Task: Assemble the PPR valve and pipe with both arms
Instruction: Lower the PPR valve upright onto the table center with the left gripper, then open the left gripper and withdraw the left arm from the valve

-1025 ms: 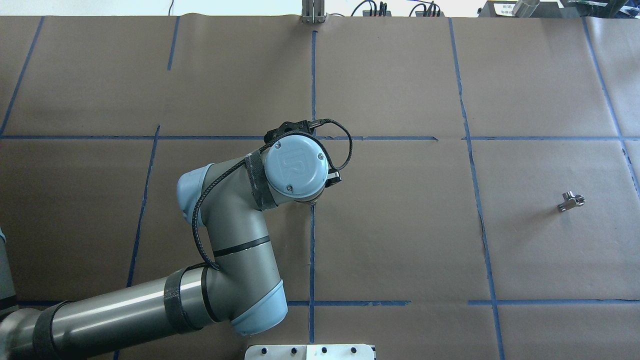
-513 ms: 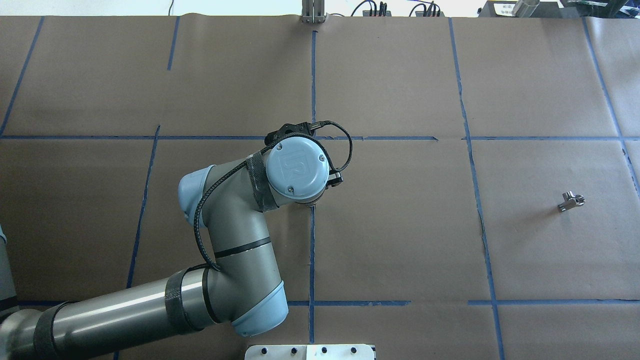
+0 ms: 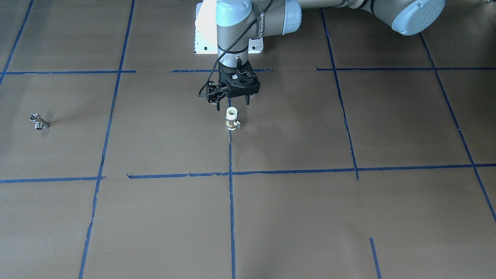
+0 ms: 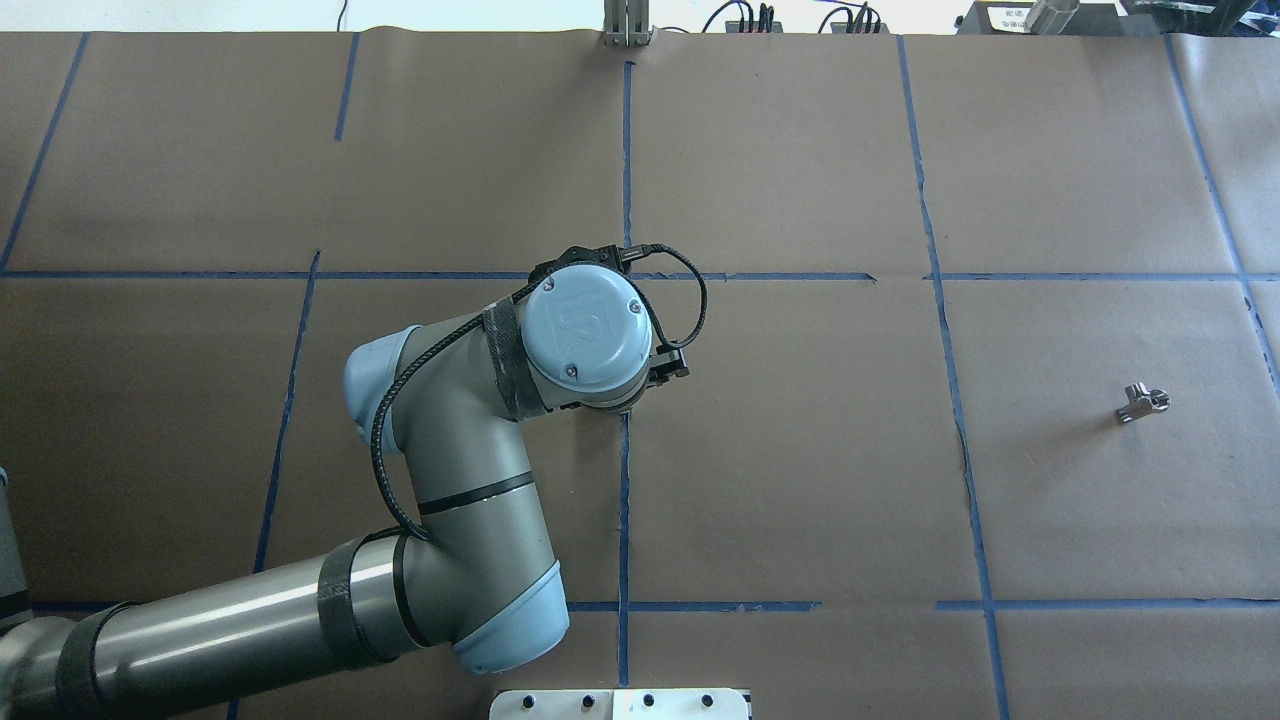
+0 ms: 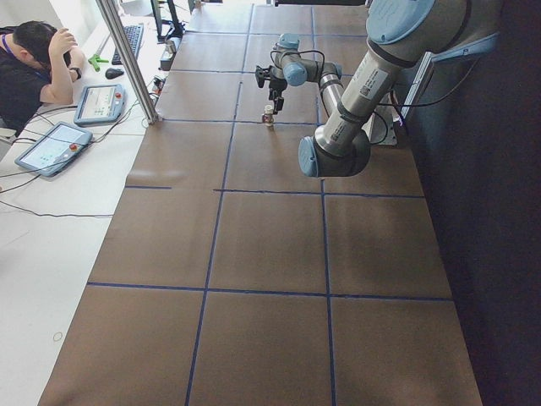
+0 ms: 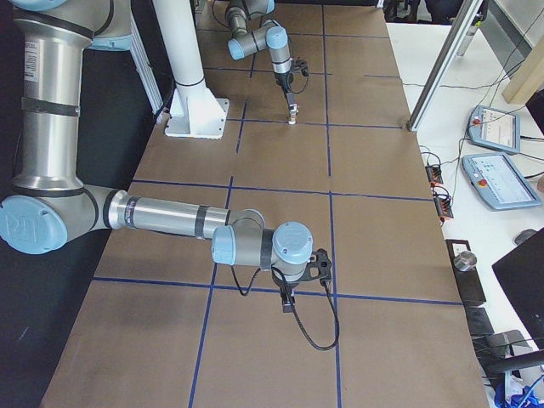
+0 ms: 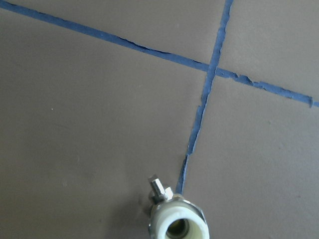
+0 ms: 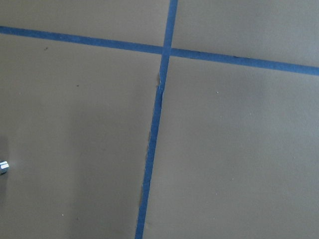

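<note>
The left arm (image 4: 470,470) has shifted slightly, its hand (image 3: 232,104) open just above the upright PPR valve (image 3: 231,118).

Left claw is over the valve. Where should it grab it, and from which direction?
I'd take the PPR valve by its white top collar, coming straight down with the left claw. It stands upright with its open end up, and the side tab juts out lower down, so close clear of it.

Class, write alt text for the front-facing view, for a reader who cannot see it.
The left gripper hangs open just above the upright valve. The pipe lies apart, far to the view's left.
</note>
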`<state>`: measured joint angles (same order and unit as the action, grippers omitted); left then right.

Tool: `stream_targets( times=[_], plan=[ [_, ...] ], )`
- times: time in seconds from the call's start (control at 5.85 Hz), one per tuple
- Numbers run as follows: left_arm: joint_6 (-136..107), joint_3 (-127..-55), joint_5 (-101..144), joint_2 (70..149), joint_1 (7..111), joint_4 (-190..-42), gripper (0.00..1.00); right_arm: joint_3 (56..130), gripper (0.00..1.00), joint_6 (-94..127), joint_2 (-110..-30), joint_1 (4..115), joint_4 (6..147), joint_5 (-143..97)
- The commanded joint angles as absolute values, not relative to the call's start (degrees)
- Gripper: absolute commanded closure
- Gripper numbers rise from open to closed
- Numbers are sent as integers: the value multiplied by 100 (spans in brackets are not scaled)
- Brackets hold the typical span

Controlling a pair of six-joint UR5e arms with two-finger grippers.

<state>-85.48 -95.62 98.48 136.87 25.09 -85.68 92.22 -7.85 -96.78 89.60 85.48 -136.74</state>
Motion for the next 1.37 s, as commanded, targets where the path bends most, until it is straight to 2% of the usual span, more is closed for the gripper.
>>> stream_targets(
  times=[0.0, 0.17, 0.34, 0.68, 0.85, 1.2],
  plan=[
    [-6831, -10968, 10753, 12655, 3108, -8035, 0, 9263, 0, -633, -9345, 8912, 8543, -13711],
    [-5776, -11439, 11141, 12117, 3616, -7964, 0, 9368, 0, -441, -9334, 8834, 8534, -13720],
    [-4556, -11574, 11623, 11615, 4291, -7963, 0, 9656, 0, -300, -9343, 8720, 8543, -13720],
    [-1754, -11505, 13047, 10212, 6292, -7972, 0, 10001, 0, -38, -9351, 8684, 8604, -14086],
    [-809, -11331, 13095, 9734, 7102, -7963, 0, 10202, 0, 861, -9343, 8449, 8509, -14245],
    [557, -10377, 13583, 8942, 8545, -8051, 0, 10748, 0, 1351, -9343, 7606, 8482, -14037]
  ],
)
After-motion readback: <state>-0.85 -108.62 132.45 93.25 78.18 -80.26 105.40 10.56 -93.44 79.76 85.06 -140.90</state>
